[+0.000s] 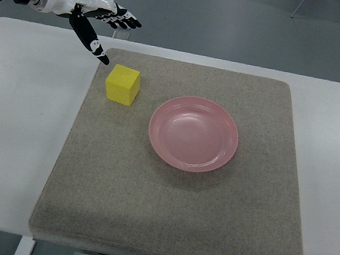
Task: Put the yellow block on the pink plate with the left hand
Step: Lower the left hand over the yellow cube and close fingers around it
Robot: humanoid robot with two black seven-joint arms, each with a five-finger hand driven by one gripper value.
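Left hand (102, 23), fingers spread and empty; yellow block (122, 84) lies near, at its five o'clock. Pink plate (193, 133) sits at the block's four o'clock.

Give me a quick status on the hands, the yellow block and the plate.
Left hand open, above the mat's far left corner, holding nothing; right hand out of view. Yellow block on mat, left of pink plate, not touching. Plate empty, nothing between them.

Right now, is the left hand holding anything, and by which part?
Nothing is held. The white-and-black left hand is open, apart from the yellow cube block, which sits on the grey felt mat.
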